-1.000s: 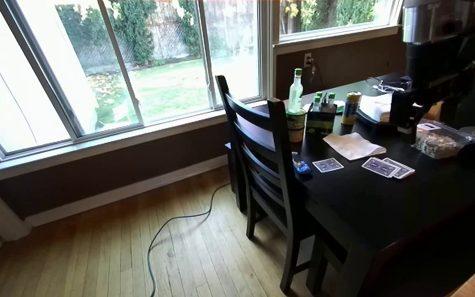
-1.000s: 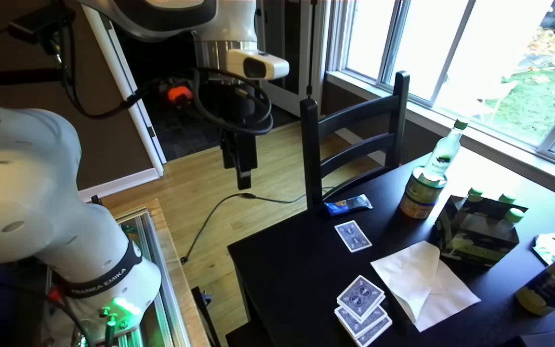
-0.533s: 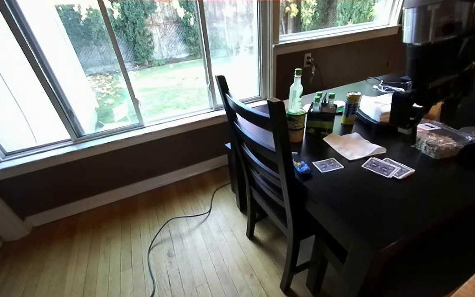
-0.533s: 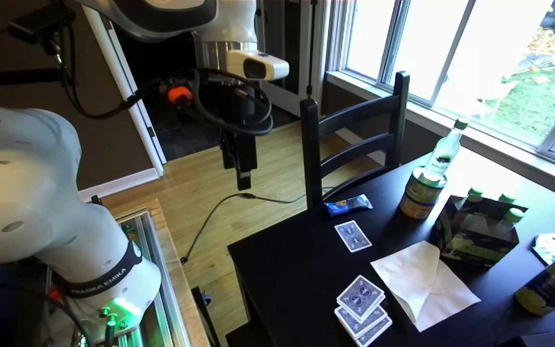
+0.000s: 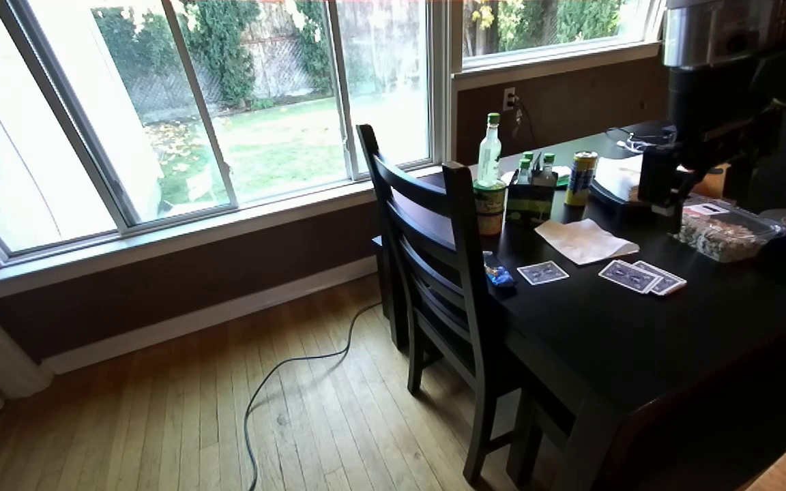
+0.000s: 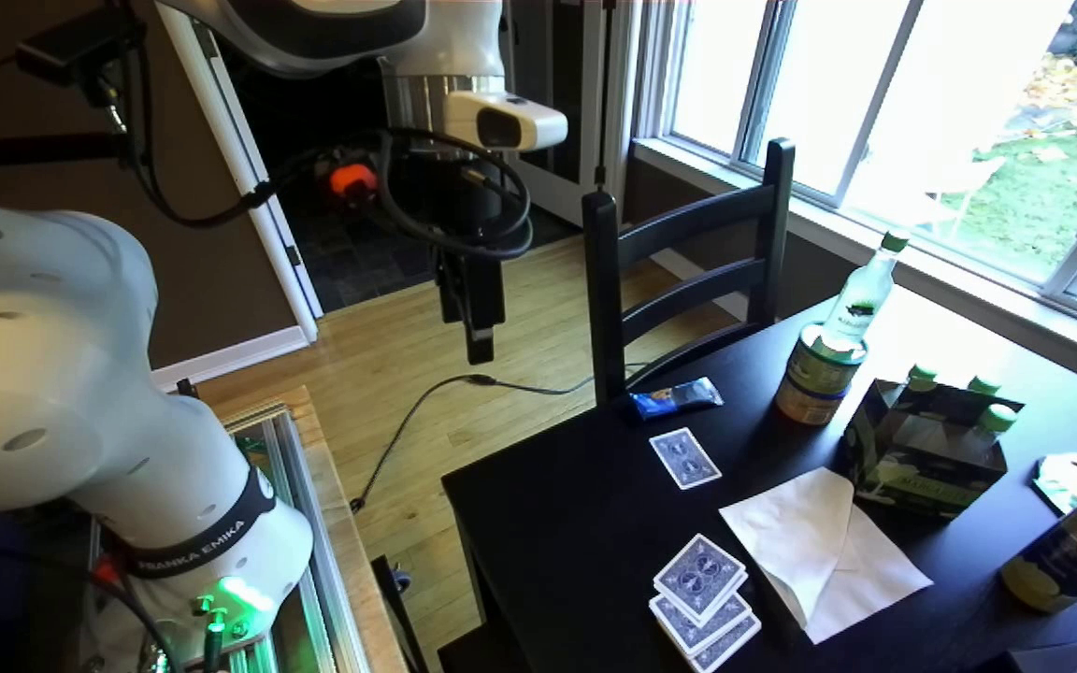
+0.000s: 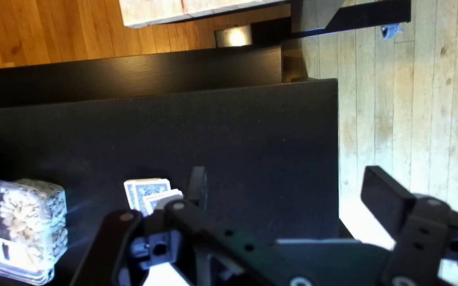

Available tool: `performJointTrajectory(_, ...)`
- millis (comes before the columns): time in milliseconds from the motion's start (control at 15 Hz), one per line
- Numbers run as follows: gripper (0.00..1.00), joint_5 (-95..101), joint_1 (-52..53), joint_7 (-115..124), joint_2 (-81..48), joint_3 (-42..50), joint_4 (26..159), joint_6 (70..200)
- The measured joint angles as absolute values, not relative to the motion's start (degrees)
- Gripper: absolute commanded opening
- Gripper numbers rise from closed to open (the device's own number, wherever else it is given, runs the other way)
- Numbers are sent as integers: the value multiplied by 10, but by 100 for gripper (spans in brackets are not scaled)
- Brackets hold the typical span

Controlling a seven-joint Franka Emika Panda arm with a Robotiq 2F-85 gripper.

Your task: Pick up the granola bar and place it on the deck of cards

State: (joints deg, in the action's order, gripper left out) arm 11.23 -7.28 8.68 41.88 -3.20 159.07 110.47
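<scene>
Only the wrist view shows the claw spread wide, holding nothing; only the exterior views show the bar, on the surface just beside a lone card, apart from the deck.

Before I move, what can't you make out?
Bar: partly behind the chair in an exterior view; not seen in the wrist view, perhaps behind the pincer.
Bar's markings: too small in both exterior views.
Deck: partly behind pincer in wrist view.
Can: cut off by right edge in an exterior view.
</scene>
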Motion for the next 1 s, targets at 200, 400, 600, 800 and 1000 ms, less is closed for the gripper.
performJointTrajectory(200,100,110,-85,134,361,-20,1563,1145)
performJointTrajectory(400,100,122,-108,173,273,-13,1537,1229)
performJointTrajectory(600,100,219,-134,233,183,-30,1538,1374)
performJointTrajectory(800,100,351,-189,337,105,-100,1538,1486)
performJointTrajectory(1000,100,457,-198,367,44,-117,1537,1530)
